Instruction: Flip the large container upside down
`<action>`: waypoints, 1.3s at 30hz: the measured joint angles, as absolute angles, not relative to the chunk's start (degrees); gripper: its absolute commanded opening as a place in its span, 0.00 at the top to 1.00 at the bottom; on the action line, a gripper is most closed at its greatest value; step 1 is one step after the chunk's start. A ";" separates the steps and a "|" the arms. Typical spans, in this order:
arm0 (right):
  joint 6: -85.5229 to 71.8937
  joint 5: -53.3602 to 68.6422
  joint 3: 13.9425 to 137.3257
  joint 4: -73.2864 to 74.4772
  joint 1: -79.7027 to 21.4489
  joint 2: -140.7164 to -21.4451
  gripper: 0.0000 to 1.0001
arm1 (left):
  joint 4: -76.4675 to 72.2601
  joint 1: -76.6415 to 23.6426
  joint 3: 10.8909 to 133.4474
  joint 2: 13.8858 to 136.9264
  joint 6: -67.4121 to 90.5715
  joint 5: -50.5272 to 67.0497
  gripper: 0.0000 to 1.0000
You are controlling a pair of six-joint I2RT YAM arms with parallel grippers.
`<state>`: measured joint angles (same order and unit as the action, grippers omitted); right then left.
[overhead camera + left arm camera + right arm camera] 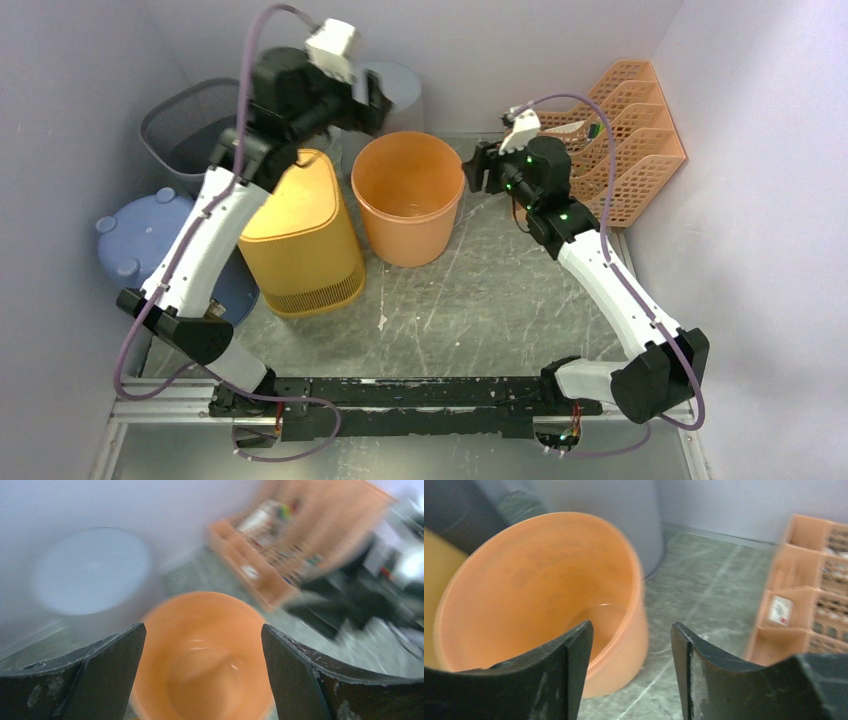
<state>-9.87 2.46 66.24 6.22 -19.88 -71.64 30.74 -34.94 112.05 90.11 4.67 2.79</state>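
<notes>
An orange round bucket stands upright, mouth up, at the middle back of the table. It shows in the lower middle of the left wrist view and shows in the right wrist view. My left gripper hovers above its back rim, open and empty. My right gripper is open and empty, just right of the bucket's rim and apart from it. A yellow ribbed container stands to the bucket's left, under the left arm.
A black mesh bin stands at the back left and a grey-blue bin behind the bucket. A blue round piece lies at the left edge. An orange file rack stands at the back right.
</notes>
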 measured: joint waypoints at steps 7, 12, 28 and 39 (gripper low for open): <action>-2.74 8.40 74.83 11.20 -28.84 -73.38 0.25 | 32.32 -15.53 113.67 89.95 10.07 1.48 0.03; 1.69 15.18 80.68 14.41 -33.89 -76.95 0.25 | 30.87 -14.76 106.28 84.73 12.32 -0.82 0.04; 10.11 15.35 92.55 28.60 -43.92 -94.83 0.28 | 28.42 -14.35 99.20 79.50 12.93 -1.98 0.04; 10.81 15.05 93.12 30.17 -44.34 -101.10 0.87 | 27.24 -14.33 97.47 75.94 12.69 -2.00 0.04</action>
<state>10.81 15.05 93.12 30.17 -44.34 -101.10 27.24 -14.33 97.47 75.94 12.69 -2.00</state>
